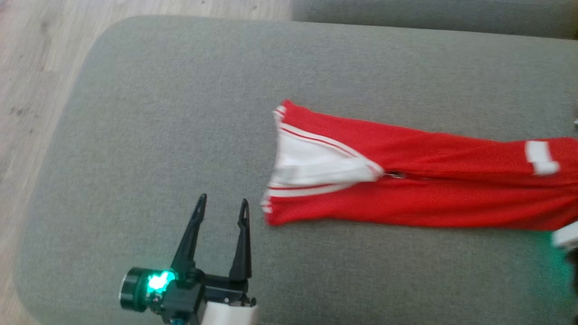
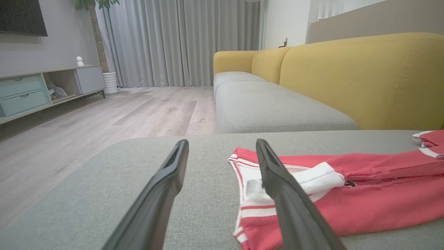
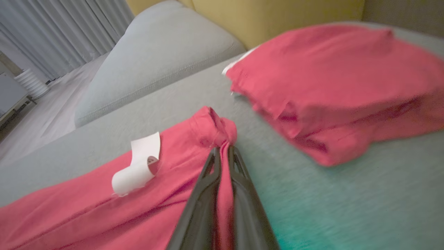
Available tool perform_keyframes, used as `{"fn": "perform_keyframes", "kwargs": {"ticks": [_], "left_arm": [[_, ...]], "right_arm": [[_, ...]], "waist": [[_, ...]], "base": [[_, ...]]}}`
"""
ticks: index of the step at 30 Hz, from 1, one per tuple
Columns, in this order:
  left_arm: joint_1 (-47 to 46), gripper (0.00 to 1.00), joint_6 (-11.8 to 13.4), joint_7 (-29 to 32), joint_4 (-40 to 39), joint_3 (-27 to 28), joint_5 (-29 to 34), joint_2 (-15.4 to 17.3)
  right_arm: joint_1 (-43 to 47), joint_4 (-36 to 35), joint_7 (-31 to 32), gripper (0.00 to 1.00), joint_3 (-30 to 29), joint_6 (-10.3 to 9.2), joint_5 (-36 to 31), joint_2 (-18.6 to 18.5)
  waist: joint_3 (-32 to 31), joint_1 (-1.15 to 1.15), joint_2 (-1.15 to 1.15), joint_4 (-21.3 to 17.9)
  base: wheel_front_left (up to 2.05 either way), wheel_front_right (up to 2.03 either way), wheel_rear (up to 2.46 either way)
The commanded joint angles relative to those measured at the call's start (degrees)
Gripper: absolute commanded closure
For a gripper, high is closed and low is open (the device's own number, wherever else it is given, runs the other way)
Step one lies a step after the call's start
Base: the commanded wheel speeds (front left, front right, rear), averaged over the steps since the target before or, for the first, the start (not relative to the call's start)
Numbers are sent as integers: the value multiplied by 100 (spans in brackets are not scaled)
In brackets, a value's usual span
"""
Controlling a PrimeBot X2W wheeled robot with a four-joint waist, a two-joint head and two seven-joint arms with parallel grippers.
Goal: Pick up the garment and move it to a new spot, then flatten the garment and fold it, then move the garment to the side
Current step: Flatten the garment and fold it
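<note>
Right gripper (image 3: 223, 150) clamps garment (image 3: 166, 163); head view shows left gripper (image 1: 224, 199) splayed

The red garment (image 1: 429, 153) lies stretched out on the grey cushion (image 1: 158, 113). Its white-lined collar (image 1: 311, 162) points to the left, and the rest runs off the right edge. A small zipper pull (image 1: 395, 174) sits on the middle seam, and a white patch (image 1: 540, 157) is near the right edge. The left gripper (image 1: 223, 199) is at the lower left, near the collar but apart from it, with its fingers spread. A pale wooden floor (image 1: 27, 67) shows on the left.
</note>
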Motion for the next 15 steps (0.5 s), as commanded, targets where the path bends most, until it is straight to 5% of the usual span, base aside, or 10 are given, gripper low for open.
{"fn": "perform_keyframes", "kwargs": {"ticks": [1, 7, 15], "left_arm": [[-73, 0, -38, -53, -174, 264, 79, -45], [39, 0, -259, -53, -157, 479, 217, -134], [90, 0, -536, -53, -44, 586, 321, -271]], "right_arm": [[-22, -316, 68, 100, -26, -5, 33, -363], [-59, -1796, 945, 100, -68, -5, 600, -589], [314, -4101, 1990, 100, 759, -5, 901, 533]], "waist": [[-72, 0, 0, -83], [-191, 0, 0, -211], [-232, 0, 0, -28]], "base": [[0, 0, 0], [0, 0, 0], [0, 0, 0]]}}
